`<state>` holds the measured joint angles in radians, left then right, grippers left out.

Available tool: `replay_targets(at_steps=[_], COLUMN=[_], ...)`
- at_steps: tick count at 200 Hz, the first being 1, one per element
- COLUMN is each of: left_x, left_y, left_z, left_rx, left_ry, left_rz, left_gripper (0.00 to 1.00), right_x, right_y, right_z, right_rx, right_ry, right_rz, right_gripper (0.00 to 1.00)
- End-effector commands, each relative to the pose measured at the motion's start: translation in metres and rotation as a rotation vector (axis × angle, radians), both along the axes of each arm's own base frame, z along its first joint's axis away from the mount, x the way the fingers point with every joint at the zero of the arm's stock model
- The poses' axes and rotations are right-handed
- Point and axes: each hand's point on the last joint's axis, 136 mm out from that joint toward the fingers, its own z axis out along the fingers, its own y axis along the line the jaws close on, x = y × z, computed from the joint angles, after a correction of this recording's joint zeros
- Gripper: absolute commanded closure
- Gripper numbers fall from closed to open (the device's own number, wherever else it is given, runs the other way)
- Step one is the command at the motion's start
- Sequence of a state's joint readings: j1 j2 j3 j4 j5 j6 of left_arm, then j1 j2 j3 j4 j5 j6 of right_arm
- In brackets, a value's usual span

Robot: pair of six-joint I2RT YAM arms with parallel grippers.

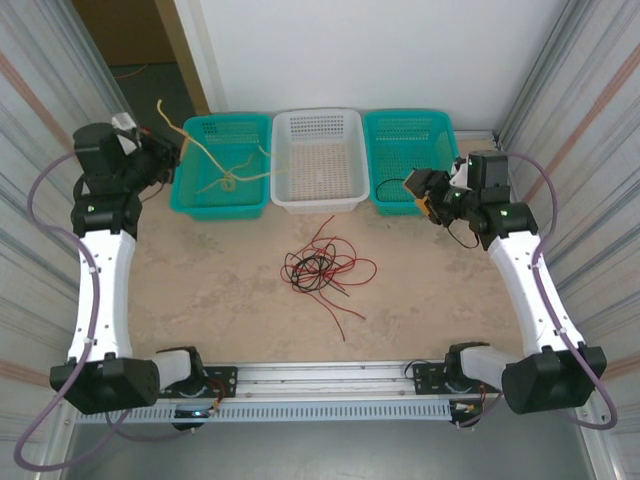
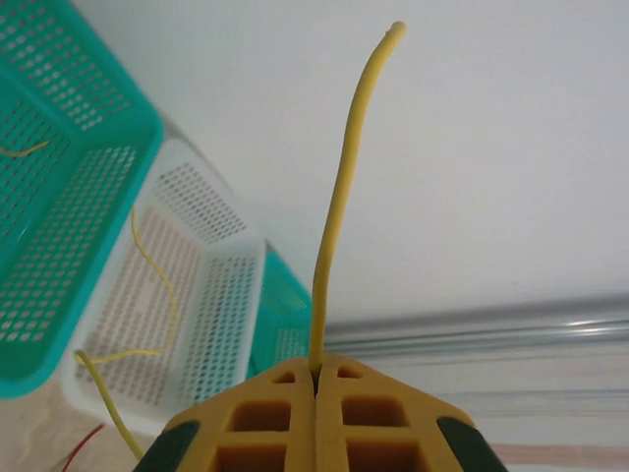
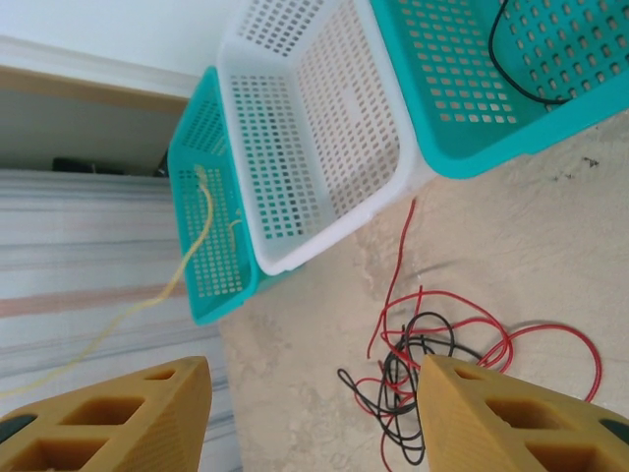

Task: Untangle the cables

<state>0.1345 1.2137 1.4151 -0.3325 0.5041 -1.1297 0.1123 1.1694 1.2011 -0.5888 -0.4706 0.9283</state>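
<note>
White wall (image 1: 400, 50), corrugated side panels (image 1: 40, 110), beige tabletop (image 1: 200, 290).

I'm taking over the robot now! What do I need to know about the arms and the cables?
Left end effector: shut on the yellow cable, which trails across the left teal basket into the white basket.
Right end effector: open, holding nothing.
Done: the yellow cable is clear of the pile; a black cable lies in the right teal basket.
Left: the red and black tangle on the table needs separating.
</note>
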Motion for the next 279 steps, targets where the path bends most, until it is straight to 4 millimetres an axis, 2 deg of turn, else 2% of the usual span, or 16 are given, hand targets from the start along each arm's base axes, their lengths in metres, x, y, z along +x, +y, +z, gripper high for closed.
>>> replay_targets(at_steps=[1, 15, 36, 50, 67, 105, 154, 175, 214, 219, 233, 252, 279], left_x=[0.013, 0.021, 0.040, 0.058, 0.080, 0.118, 0.156, 0.159, 0.145, 0.143, 0.135, 0.123, 0.107], left_y=[0.009, 0.021, 0.043, 0.053, 0.064, 0.077, 0.058, 0.043, 0.024, 0.022, 0.018, 0.015, 0.018], left_z=[0.039, 0.054, 0.063, 0.059, 0.044, -0.008, -0.089, -0.122, -0.167, -0.171, -0.184, -0.193, -0.188], left_rx=[-0.074, -0.020, 0.018, 0.024, 0.050, 0.115, 0.137, 0.153, 0.186, 0.196, 0.219, 0.265, 0.331], left_ry=[-0.102, -0.145, -0.198, -0.190, -0.164, -0.131, -0.082, -0.026, 0.092, 0.105, 0.154, 0.197, 0.231], left_rz=[0.013, 0.076, 0.185, 0.228, 0.270, 0.323, 0.255, 0.209, 0.170, 0.164, 0.151, 0.143, 0.152], left_gripper=[1.00, 1.00, 1.00, 1.00, 1.00, 1.00, 1.00, 1.00, 1.00, 0.93, 0.63, 0.36, 0.17], right_x=[-0.012, -0.014, -0.018, -0.020, -0.021, -0.024, -0.027, -0.028, -0.028, -0.028, -0.028, -0.028, -0.031], right_y=[0.007, 0.013, 0.027, 0.037, 0.046, 0.056, 0.059, 0.060, 0.063, 0.063, 0.066, 0.068, 0.072], right_z=[0.011, 0.008, 0.005, 0.002, -0.001, -0.007, -0.006, -0.008, -0.009, -0.009, -0.007, -0.006, -0.004], right_rx=[-0.023, -0.031, -0.048, -0.062, -0.081, -0.099, -0.109, -0.114, -0.118, -0.120, -0.125, -0.130, -0.132], right_ry=[-0.037, -0.035, -0.035, -0.034, -0.028, -0.020, -0.027, -0.024, -0.024, -0.027, -0.034, -0.036, -0.049], right_rz=[0.060, 0.082, 0.129, 0.162, 0.190, 0.225, 0.247, 0.254, 0.262, 0.262, 0.269, 0.280, 0.294], right_gripper=[0.43, 0.42, 0.42, 0.42, 0.43, 0.43, 0.45, 0.45, 0.47, 0.47, 0.46, 0.46, 0.46])
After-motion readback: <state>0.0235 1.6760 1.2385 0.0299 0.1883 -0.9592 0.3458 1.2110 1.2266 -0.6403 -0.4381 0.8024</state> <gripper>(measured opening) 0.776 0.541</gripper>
